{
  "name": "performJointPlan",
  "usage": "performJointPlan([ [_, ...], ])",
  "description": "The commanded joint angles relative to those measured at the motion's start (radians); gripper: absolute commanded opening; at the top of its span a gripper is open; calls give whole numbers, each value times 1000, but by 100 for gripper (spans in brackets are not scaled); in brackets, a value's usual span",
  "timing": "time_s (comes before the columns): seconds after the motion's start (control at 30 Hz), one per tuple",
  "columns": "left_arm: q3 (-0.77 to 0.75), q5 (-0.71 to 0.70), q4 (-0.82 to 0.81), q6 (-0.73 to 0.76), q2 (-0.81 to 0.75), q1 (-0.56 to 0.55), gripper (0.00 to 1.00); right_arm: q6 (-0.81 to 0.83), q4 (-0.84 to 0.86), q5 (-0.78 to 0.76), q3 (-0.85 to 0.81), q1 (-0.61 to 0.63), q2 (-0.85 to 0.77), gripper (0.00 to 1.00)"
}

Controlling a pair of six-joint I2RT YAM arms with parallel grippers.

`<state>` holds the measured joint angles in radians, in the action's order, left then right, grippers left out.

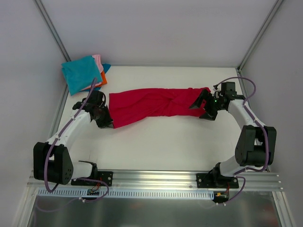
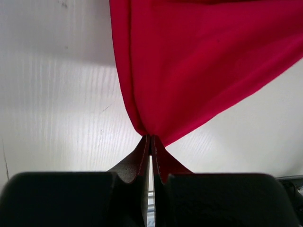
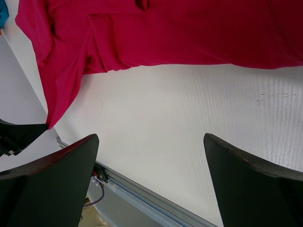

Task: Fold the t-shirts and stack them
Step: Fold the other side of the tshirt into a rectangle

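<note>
A large bright red t-shirt (image 1: 151, 106) lies stretched in a long crumpled band across the middle of the white table (image 1: 156, 146). My left gripper (image 1: 109, 124) is shut on its lower left corner; in the left wrist view the cloth (image 2: 199, 71) fans out from the pinched fingertips of the left gripper (image 2: 150, 139). My right gripper (image 1: 202, 109) stands open at the shirt's right end, holding nothing. In the right wrist view the red shirt (image 3: 165, 33) lies beyond the wide-apart jaws of the right gripper (image 3: 150, 137), with bare table between them.
A stack of t-shirts sits at the back left corner, teal (image 1: 83, 75) on top with pink (image 1: 97, 59), blue (image 1: 106, 67) and orange (image 1: 103, 79) edges showing. Grey walls close in the back and both sides. A metal rail (image 1: 156, 177) runs along the near edge.
</note>
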<state>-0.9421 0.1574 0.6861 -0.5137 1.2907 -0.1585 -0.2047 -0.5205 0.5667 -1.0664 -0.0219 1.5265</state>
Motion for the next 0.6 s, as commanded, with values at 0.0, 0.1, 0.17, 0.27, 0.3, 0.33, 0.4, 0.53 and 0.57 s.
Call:
performJointPlan([
  [0.0, 49, -7, -13, -26, 8, -9, 1, 19, 7, 27, -1, -3, -31, 99],
  [0.1, 8, -19, -28, -22, 86, -6, 2, 24, 1, 24, -7, -3, -25, 99],
  [0.17, -64, -25, -25, -14, 145, -3, 2, 24, -3, 21, -15, -4, -22, 99],
  [0.27, -179, -41, -10, -2, 261, 2, 0, 25, -13, 16, -32, -4, -14, 100],
  [0.3, -208, -42, -7, 1, 310, 5, 0, 28, -19, 10, -36, -4, -11, 99],
  [0.33, -233, -45, -3, 3, 330, 8, 0, 31, -22, 9, -41, -4, -8, 99],
  [0.4, -306, -55, 13, 9, 386, 20, 0, 37, -35, 4, -56, -6, 3, 99],
  [0.53, -399, -85, 41, 27, 441, 48, 0, 39, -35, -2, -67, -6, 23, 99],
  [0.57, -421, -96, 46, 36, 458, 57, 0, 41, -32, -4, -67, -7, 27, 100],
])
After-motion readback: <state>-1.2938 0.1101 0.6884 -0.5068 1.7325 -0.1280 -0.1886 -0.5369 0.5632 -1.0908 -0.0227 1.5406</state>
